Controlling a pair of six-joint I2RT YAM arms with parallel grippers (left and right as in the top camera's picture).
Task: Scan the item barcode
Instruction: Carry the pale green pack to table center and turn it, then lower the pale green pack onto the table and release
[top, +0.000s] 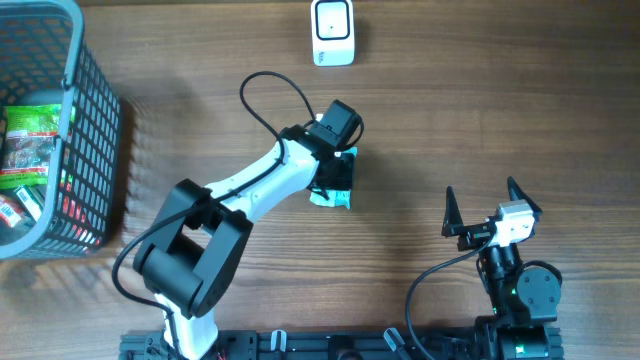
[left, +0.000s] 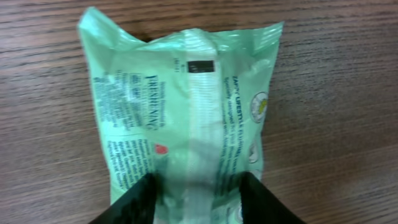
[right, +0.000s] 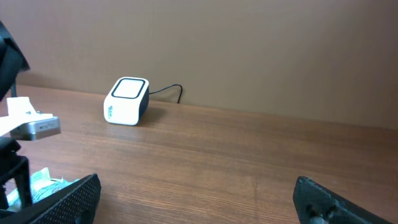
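Left wrist view gives you the clearest look at the green packet (left: 186, 112): thin, glossy plastic film, soft and slightly puffed, with crimped ends and a flat sealed seam down its middle. That seam face is turned up, with fine print on both sides of it and a small dark printed block near the far end. The packet's long axis runs straight away from the camera, far crimped end pointing away from the arm. It lies flat on the wood-grain tabletop (left: 336, 93).

The left end effector (left: 198, 180) has its two black fingers (left: 134, 202) partly apart at the packet's near end, with the film between them. You cannot tell from this angle whether they pinch it or only straddle it.

In the overhead view the packet sits near the tabletop's middle, its length running roughly front to back and slightly slanted. The white, round-cornered scanner box (top: 333, 32) stands well apart at the far edge. A grey wire-mesh basket (top: 100, 150) holding other packets is at the left.

The right end effector (top: 481, 200) is spread wide, holding nothing.
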